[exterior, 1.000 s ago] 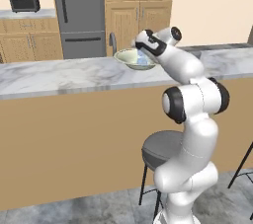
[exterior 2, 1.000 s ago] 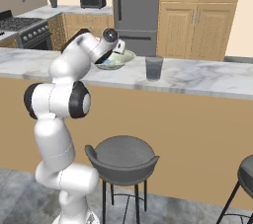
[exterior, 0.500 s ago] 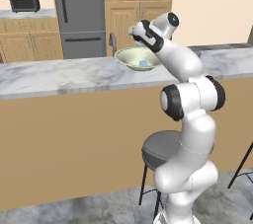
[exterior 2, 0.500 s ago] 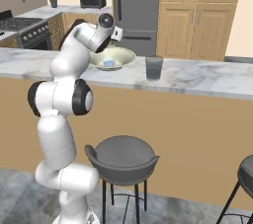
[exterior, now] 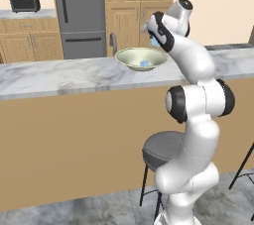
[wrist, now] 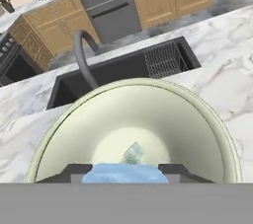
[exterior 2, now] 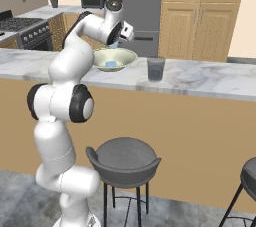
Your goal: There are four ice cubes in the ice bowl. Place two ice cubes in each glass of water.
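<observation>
The pale yellow-green ice bowl [exterior: 130, 58] [exterior 2: 125, 60] [wrist: 212, 119] stands on the marble counter. One ice cube [wrist: 132, 153] [exterior: 144, 63] [exterior 2: 111, 64] lies in its middle. My gripper [wrist: 126, 172] [exterior: 154, 41] [exterior 2: 115, 43] hangs just above the bowl, shut on another pale blue ice cube [wrist: 126, 173] that sits between the two fingertips [wrist: 79, 170]. A glass of water [exterior 2: 155, 69] stands on the counter to the right of the bowl, apart from it.
Behind the bowl lie a dark sink [wrist: 123, 72] with a curved faucet [wrist: 83, 55] and a wire rack [wrist: 165, 57]. A grey stool [exterior 2: 122, 157] stands under the counter's front. A steel fridge [exterior: 82, 13] and wooden cabinets line the back wall.
The hand has risen out of the bowl with an ice cube between its fingers and now hangs above the bowl. The bowl and glass have stayed put.
</observation>
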